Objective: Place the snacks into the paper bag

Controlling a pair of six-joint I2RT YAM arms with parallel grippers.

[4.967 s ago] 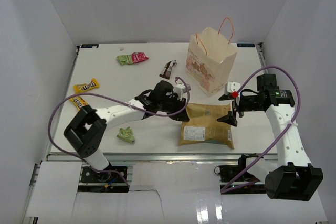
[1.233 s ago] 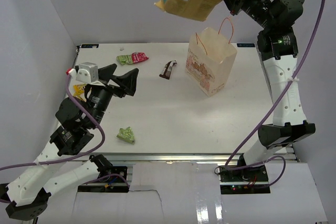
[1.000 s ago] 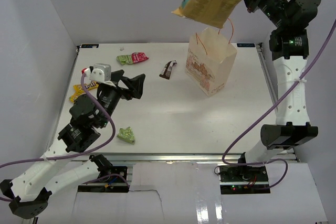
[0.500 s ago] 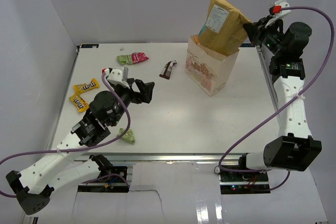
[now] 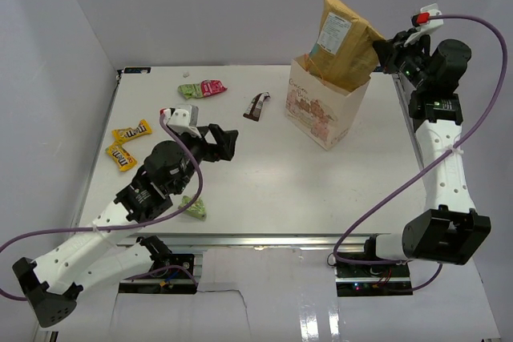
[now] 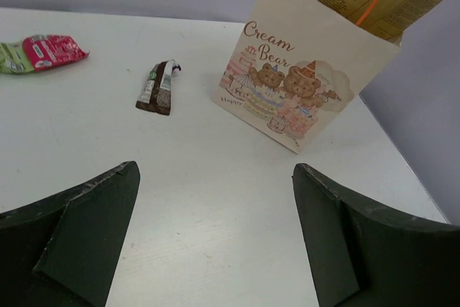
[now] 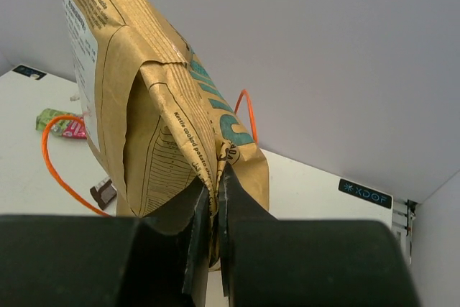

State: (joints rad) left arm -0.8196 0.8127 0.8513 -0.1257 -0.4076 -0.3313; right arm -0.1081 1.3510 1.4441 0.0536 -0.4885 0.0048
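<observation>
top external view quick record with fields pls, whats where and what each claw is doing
carrier: cream paper carrier bag with bear print, upright, far right of the white table
chips: large tan chip bag, lower end inside the carrier bag, top sticking out, tilted
right claw: shut on the chip bag's upper edge
left claw: open, holding nothing, over mid table
loose on table: two yellow M&M's packets, green and pink-red packet, dark brown packet, pale green packet

Paper bag (image 5: pixel 321 114): I see it at two o'clock on the table (image 5: pixel 272 174).
Chip bag (image 5: pixel 343 38): standing in it, upper part out.
Small packet (image 5: pixel 256 106): at its nine o'clock, apart.
</observation>
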